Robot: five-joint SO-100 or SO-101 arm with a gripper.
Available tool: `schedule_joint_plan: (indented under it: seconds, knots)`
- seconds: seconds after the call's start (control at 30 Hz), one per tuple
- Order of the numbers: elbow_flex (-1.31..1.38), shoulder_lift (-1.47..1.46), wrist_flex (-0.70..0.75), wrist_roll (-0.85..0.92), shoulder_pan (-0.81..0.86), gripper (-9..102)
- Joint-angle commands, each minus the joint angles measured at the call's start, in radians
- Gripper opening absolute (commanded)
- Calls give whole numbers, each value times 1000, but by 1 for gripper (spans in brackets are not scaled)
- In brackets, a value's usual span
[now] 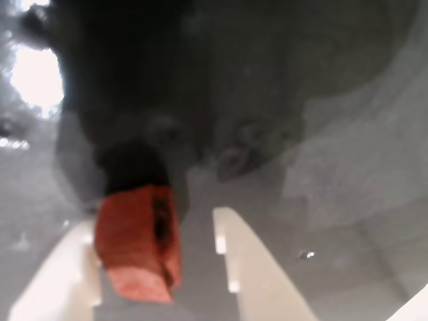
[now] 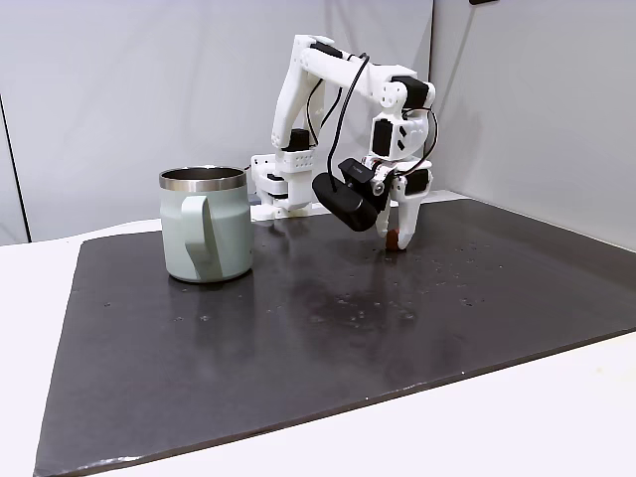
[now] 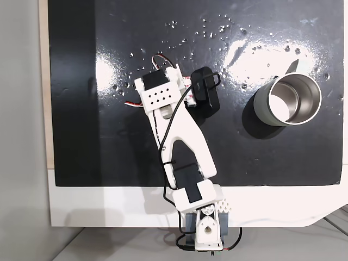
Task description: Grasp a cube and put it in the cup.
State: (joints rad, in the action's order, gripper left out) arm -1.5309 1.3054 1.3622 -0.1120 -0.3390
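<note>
- Side-on fixed view, far left: the cup [image 2: 206, 226] stands upright on the dark mat [image 2: 298, 348], handle turned toward the camera, steel rim on top.
- Moving right, there's the white arm [image 2: 318, 89] folded over from its base at the back of the mat, black camera pod hanging just under the wrist.
- Right of that pod, the hand [image 2: 396, 241] points straight down, tips at the mat, and the cube [image 2: 393, 239] sits down there between the fingers, well apart from the cup.
- Wrist view now, left to right: a pale finger [image 1: 57, 277] at the lower left, the cube [image 1: 137, 244] pressed against its inner side, then a clear gap, then the other finger at centre right.
- So the jaws stand apart; the cube touches one finger and not the other, and the hand [image 1: 160, 267] has no clamp on it.
- The cube's shadow and dark reflections of the arm spread across the glossy mat above it in that view; the picture is blurred.
- Top-down fixed view, left to right: a strip of pale bench [image 3: 44, 109], the shiny mat [image 3: 81, 136], the arm [image 3: 179, 136] reaching up from the bottom edge with the wrist block over the middle of the mat.
- Far right, the cup [image 3: 288, 100] shows its open mouth, steel inside, well apart from the wrist.
</note>
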Motion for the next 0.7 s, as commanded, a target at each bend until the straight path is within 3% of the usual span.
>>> schedule_joint_plan:
  seconds: [0.0,0.3,0.67]
  knots:
    - [51,6,17,-6,11,12]
    - [49,6,17,-3,12,1]
    - [55,67,41,-3,8,0]
